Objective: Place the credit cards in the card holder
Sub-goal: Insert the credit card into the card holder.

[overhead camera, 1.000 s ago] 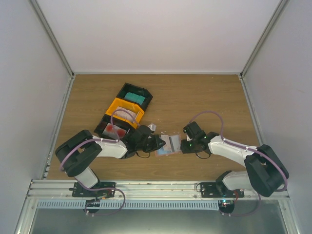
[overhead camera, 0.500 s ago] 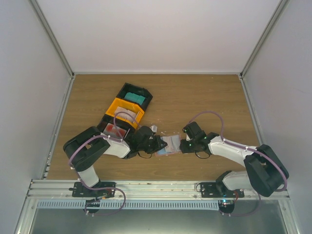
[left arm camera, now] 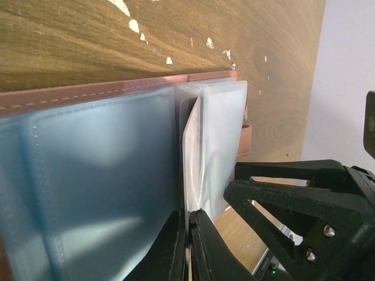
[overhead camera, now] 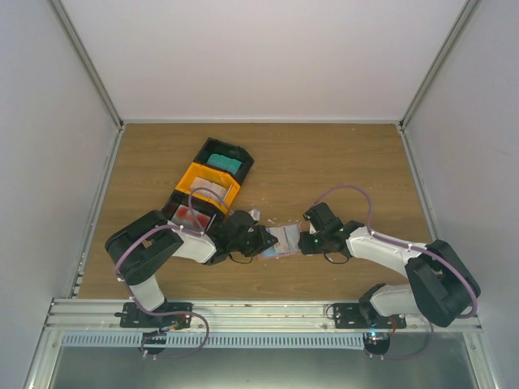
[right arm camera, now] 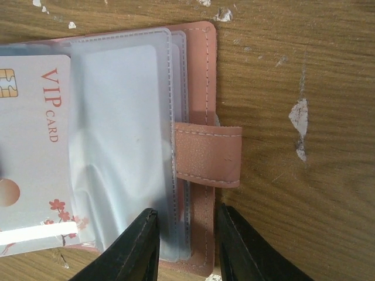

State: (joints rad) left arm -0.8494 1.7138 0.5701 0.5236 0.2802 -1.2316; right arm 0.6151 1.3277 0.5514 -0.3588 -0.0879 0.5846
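The salmon-pink card holder point(overhead camera: 284, 239) lies open on the table between both grippers, its clear sleeves up; it also shows in the right wrist view point(right arm camera: 202, 70) and in the left wrist view point(left arm camera: 88, 96). My left gripper point(left arm camera: 188, 215) is shut on a pale pinkish-white credit card point(left arm camera: 191, 158), held on edge at the sleeves. In the right wrist view this "VIP" card point(right arm camera: 35, 146) lies over the left sleeves. My right gripper point(right arm camera: 187, 225) is open, its fingers astride the holder's right edge just below the strap point(right arm camera: 208, 153). In the top view the left gripper point(overhead camera: 258, 241) and right gripper point(overhead camera: 306, 241) face each other.
A black bin with teal cards point(overhead camera: 221, 159), an orange bin point(overhead camera: 209, 184) and a black bin with red cards point(overhead camera: 190, 215) stand in a row behind the left arm. Small white scraps point(right arm camera: 299, 117) dot the wood. Grey walls close the table in.
My left gripper has stayed with the pale card at the holder's sleeves. The right gripper has stayed at the holder's right edge.
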